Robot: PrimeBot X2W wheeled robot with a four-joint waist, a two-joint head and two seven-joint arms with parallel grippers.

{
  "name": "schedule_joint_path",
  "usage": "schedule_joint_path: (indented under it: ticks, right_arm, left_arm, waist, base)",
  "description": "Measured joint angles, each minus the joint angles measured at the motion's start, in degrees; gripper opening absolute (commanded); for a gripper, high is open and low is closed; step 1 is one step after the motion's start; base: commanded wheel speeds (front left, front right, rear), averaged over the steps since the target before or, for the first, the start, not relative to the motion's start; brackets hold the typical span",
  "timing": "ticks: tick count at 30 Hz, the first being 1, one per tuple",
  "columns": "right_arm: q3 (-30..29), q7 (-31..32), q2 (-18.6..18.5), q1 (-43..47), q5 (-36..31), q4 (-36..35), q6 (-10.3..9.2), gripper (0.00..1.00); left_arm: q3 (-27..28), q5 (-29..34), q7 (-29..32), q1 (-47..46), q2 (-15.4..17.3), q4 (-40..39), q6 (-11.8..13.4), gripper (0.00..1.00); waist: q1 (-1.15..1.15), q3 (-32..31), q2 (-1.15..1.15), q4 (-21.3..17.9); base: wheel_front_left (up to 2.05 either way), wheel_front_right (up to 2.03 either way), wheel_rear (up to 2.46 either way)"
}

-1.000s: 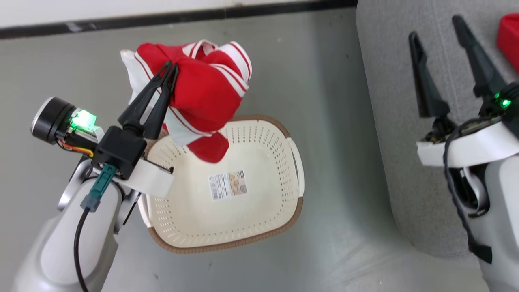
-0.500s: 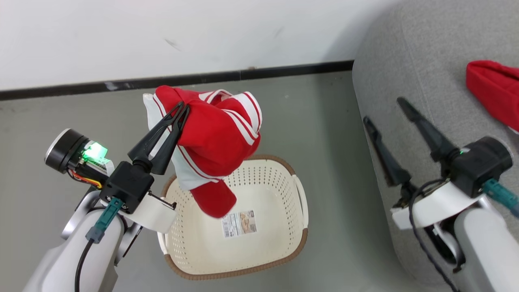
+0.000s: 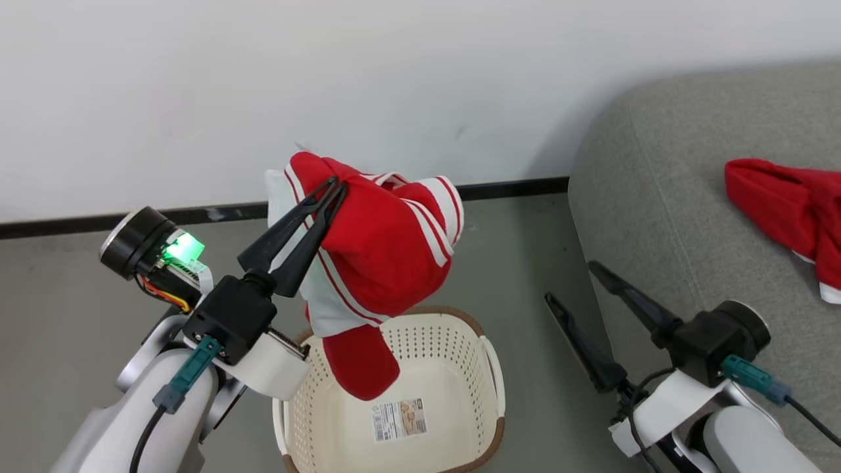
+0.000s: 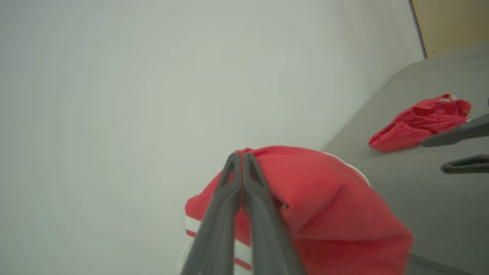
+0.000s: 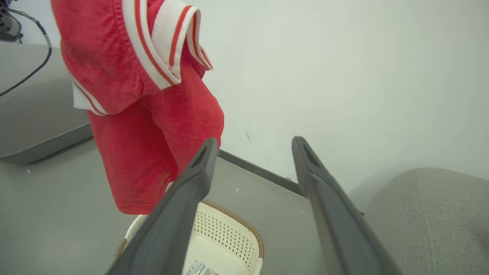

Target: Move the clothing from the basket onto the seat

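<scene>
My left gripper (image 3: 334, 187) is shut on the red garment with white stripes (image 3: 387, 263), which hangs in the air above the cream basket (image 3: 486, 368). The left wrist view has the same garment (image 4: 328, 206) draped past my shut fingers (image 4: 233, 183). The basket holds nothing but its label (image 3: 399, 419). The plain red garment (image 3: 785, 203) lies on the grey sofa seat (image 3: 657, 184), also seen as a red heap (image 4: 418, 122). My right gripper (image 3: 573, 284) stands open and empty between basket and sofa; its view shows the striped garment (image 5: 145, 95) over the basket (image 5: 229, 236).
A white wall with a black skirting strip (image 3: 506, 189) runs behind the basket. Grey floor (image 3: 66, 302) surrounds the basket. The sofa's rounded corner (image 3: 591, 177) stands close to my right arm.
The head camera has tilted up, so basket and floor sit lower in the picture. My left gripper has lifted the striped garment higher above the basket; the right gripper stays open.
</scene>
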Motion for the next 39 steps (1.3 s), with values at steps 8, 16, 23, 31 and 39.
schedule_joint_path:
  ticks: [8, 16, 23, 31, 39]
  right_arm:
    - [4.1, 0.0, -2.5, -0.2, 2.2, 4.3, 0.00, 1.00]
    - [9.6, 0.0, -3.3, -1.6, 10.1, 7.7, 0.00, 1.00]
    - [17.6, 0.0, -4.4, -5.6, 17.2, 10.2, 0.00, 1.00]
    - [25.2, 0.5, -5.5, -11.9, 21.5, 13.1, 0.00, 1.00]
    - [35.4, 0.6, -4.8, -17.1, 25.9, 12.4, 0.00, 1.00]
  left_arm:
    - [-1.9, -0.5, 2.3, -0.2, -0.2, -2.8, -1.0, 0.00]
    - [-4.3, -1.9, 4.7, -0.9, -0.9, -5.7, -1.6, 0.00]
    - [-6.0, -2.6, 6.9, -1.5, -1.5, -7.9, -2.1, 0.00]
    - [-7.4, -3.6, 9.0, -3.0, -1.8, -9.6, -2.2, 0.00]
    - [-8.7, -4.4, 10.5, -4.1, -2.1, -10.4, -2.6, 0.00]
  waist:
    - [0.00, -3.9, 0.00, 0.6]
    - [0.00, -6.6, 0.00, 1.8]
    - [0.00, -7.8, 0.00, 3.5]
    - [0.00, -8.4, 0.00, 5.8]
    - [0.00, -8.2, 0.00, 8.0]
  base:
    - [0.00, 0.00, 0.00]
    - [0.00, 0.00, 0.00]
    - [0.00, 0.00, 0.00]
    - [0.00, 0.00, 0.00]
    - [0.00, 0.00, 0.00]
